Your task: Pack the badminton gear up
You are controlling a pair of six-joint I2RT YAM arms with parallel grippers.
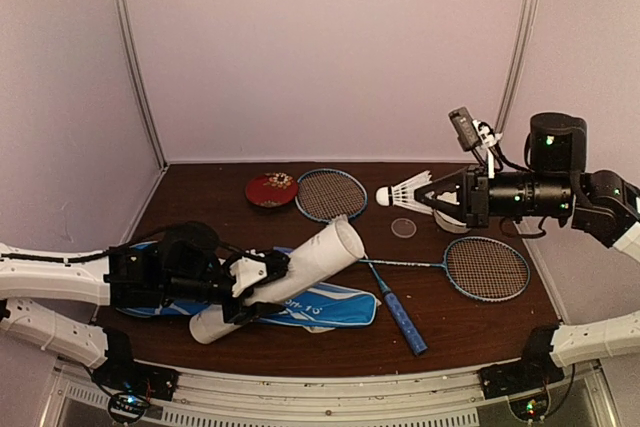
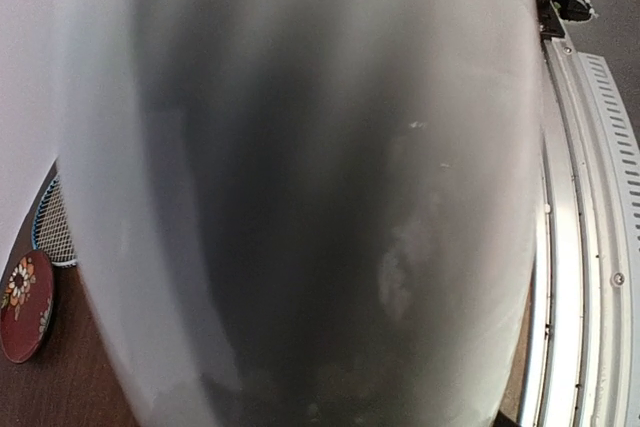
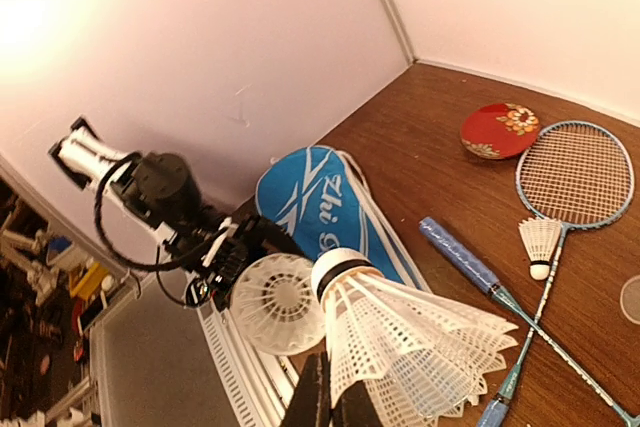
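White tube (image 2: pixel 330 197) is grasped aslant by the left end effector (image 1: pixel 250 289) over the blue bag (image 1: pixel 330 305), lower left in the overhead view. One shuttlecock (image 3: pixel 400 332) is clenched in the right end effector (image 3: pixel 330 402) at right centre. One can be seen packed in the tube already: another shuttlecock (image 3: pixel 540 242) and two rackets (image 1: pixel 487 269) are left on the bench (image 1: pixel 470 337).

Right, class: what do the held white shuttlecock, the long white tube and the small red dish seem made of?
White shuttlecock: matt mesh skirt, visible ribs, likely plastic. Long white tube: smooth, matt, likely card or plastic. Small red round dish: glossy, painted flowers, perhaps lacquer or ceramic.
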